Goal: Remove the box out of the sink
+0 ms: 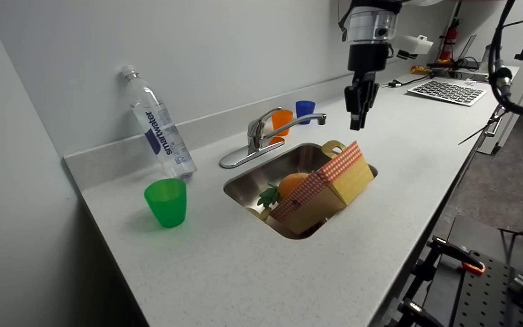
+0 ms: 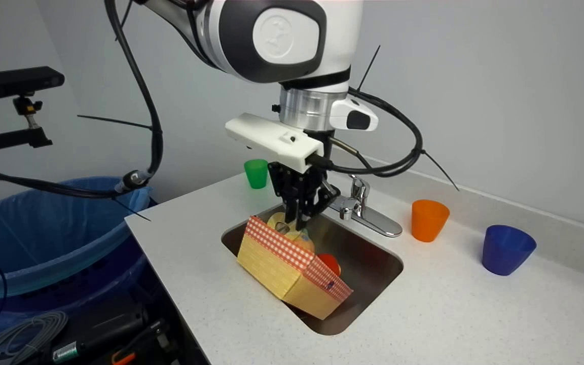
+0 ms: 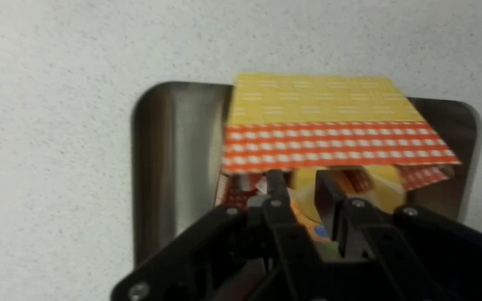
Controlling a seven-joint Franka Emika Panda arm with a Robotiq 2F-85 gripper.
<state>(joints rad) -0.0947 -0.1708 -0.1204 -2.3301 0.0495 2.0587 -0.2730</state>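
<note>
The box point(image 1: 318, 211), yellow basket-patterned with a red-and-white checked rim, sits tilted in the steel sink point(image 2: 373, 271), with one side standing above the basin's edge. A yellow loop point(image 1: 332, 146) shows by its raised rim. Inside the basin are an orange round toy point(image 1: 292, 184) with green leaves and other partly hidden pieces. My gripper point(image 3: 301, 179) hangs over the sink, its fingertips a narrow gap apart just beside the checked rim point(image 3: 341, 146) in the wrist view. Nothing is held between them; the yellow loop appears below the gap. In an exterior view the gripper point(image 1: 357, 123) is above the box.
A chrome faucet point(image 1: 256, 136) rises at the sink's wall side. Near it stand an orange cup point(image 2: 429, 220) and a blue cup point(image 2: 507, 250). A green cup point(image 1: 167, 204) and a leaning water bottle point(image 1: 164, 131) occupy the counter's end. Farther along lies a keyboard point(image 1: 447, 92).
</note>
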